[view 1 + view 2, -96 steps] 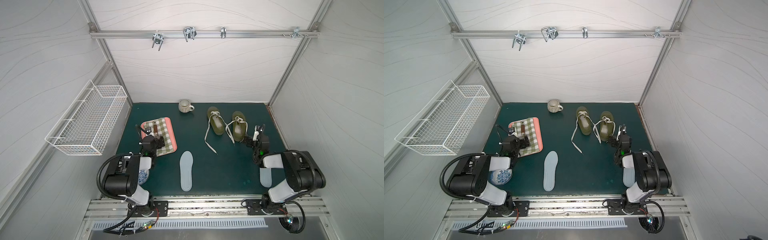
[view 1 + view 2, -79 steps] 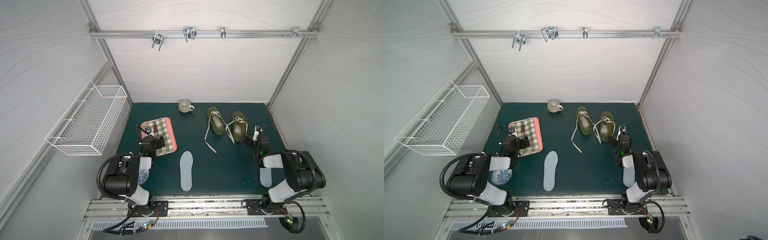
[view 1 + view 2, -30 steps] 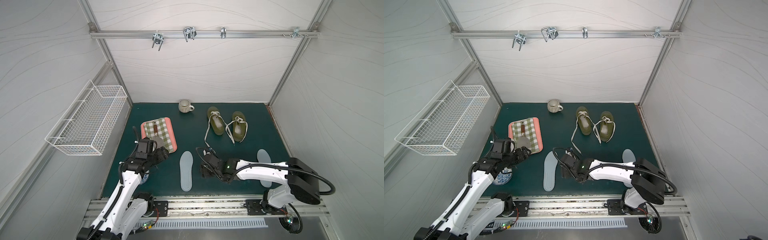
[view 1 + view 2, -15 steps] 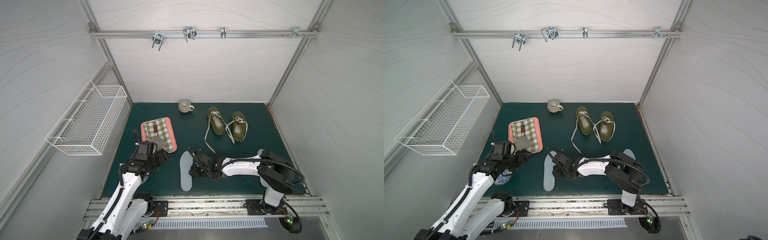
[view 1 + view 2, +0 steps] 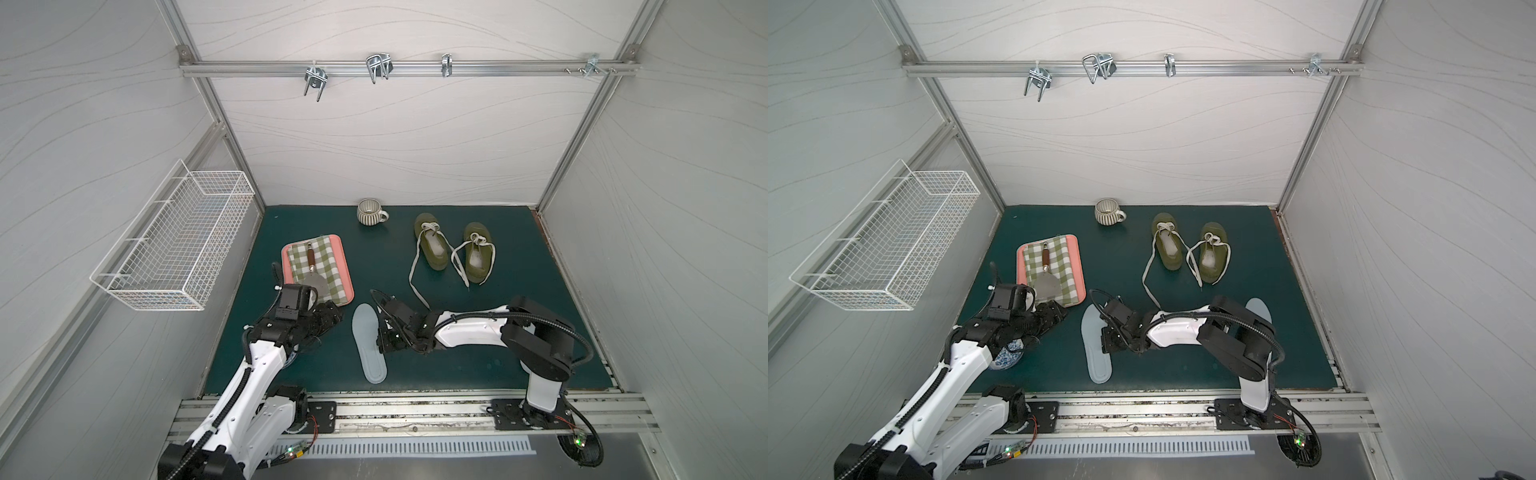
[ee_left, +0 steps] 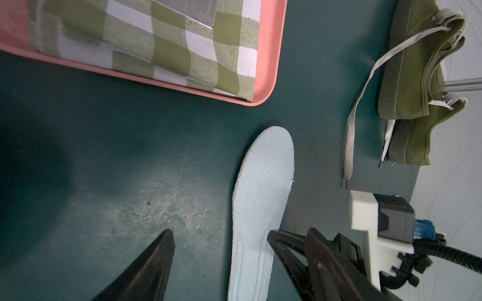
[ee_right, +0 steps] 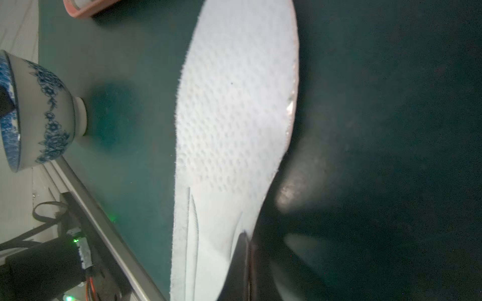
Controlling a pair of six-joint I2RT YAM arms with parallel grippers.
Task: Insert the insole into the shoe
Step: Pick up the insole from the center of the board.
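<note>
On the dark green mat (image 5: pixel 478 374), the pale blue foam insole (image 5: pixel 368 345) lies near the front edge, well apart from the olive-green canvas shoes (image 5: pixel 432 245). My right gripper (image 5: pixel 381 341) is pinched closed on its side edge. My left gripper (image 5: pixel 332 318) hovers nearby, jaws spread wide, holding nothing.

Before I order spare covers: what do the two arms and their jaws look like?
The left arm and right arm have white shells between black joints, with black ribbed cables looping alongside. Their jaws are black, tapering wedges.
</note>
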